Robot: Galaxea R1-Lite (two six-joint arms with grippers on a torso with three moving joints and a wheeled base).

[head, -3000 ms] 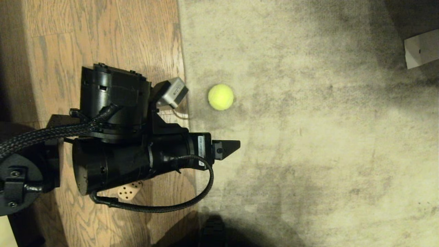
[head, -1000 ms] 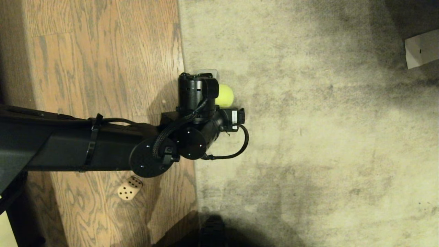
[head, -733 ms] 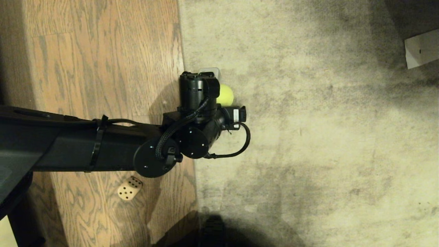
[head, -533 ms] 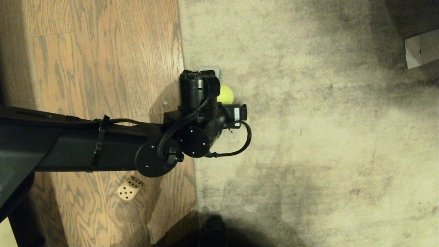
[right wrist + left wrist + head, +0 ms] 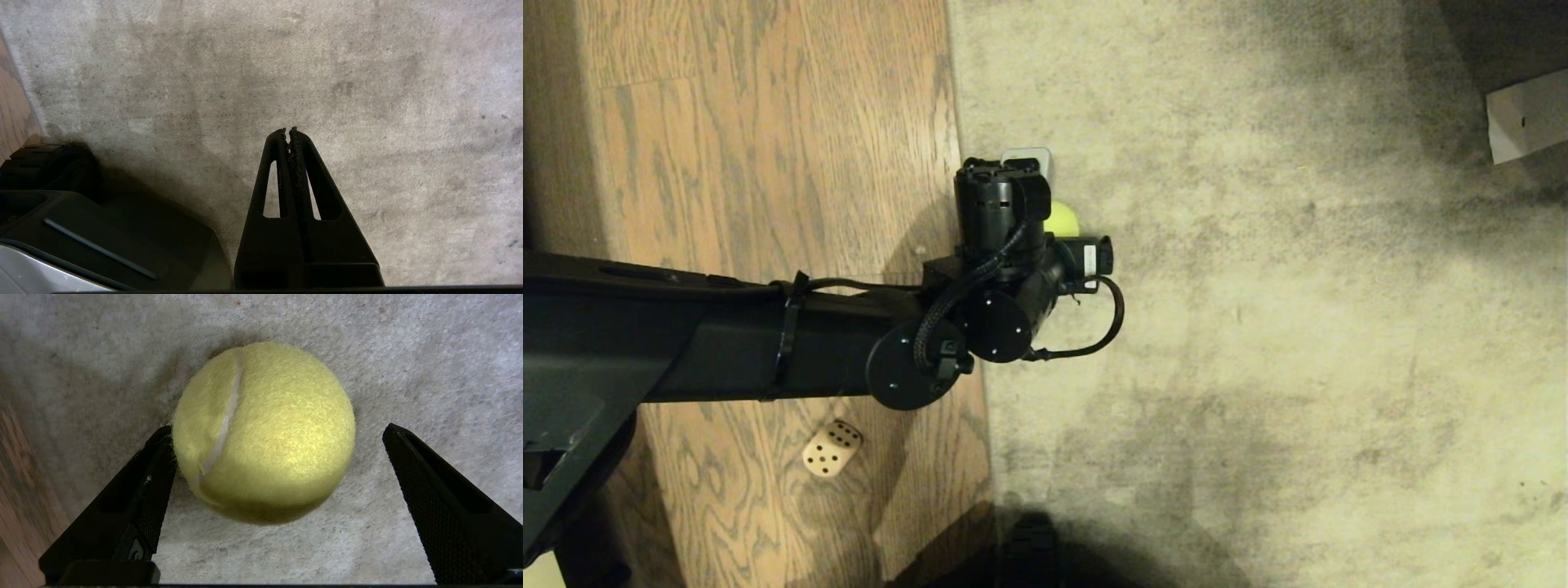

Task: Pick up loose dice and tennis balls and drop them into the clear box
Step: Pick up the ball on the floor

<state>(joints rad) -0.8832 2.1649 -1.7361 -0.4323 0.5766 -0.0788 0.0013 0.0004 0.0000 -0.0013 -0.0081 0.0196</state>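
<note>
Left arm (image 5: 768, 351) reaches in from the left side of the head view, across the wood floor (image 5: 727, 122) to the carpet (image 5: 1298, 327) edge, wrist pointing down over the tennis ball (image 5: 1063, 219). Ball sits on the carpet just right of the wood/carpet seam, mostly hidden under the wrist in the head view, only its right side showing. In the left wrist view the left gripper (image 5: 278, 457) has its fingers spread wide, one on each side of the tennis ball (image 5: 263, 430); one finger (image 5: 139, 490) is right at the ball's fuzz, looks touching or nearly so, the other finger (image 5: 429, 486) stands clear with a gap of carpet showing. Ball rests on the carpet, not lifted, not squeezed. The dice (image 5: 832, 447) lies on the wood floor, nearer the robot than the arm and well apart from the ball, pips up. White flat thing (image 5: 1527, 114) at the far right edge on the carpet, cannot tell what it is. Clear box not seen in any view. Right gripper (image 5: 288, 132) shows only in the right wrist view, fingers pressed together with nothing between them, hanging over bare carpet beside the robot's dark base (image 5: 81, 228).
</note>
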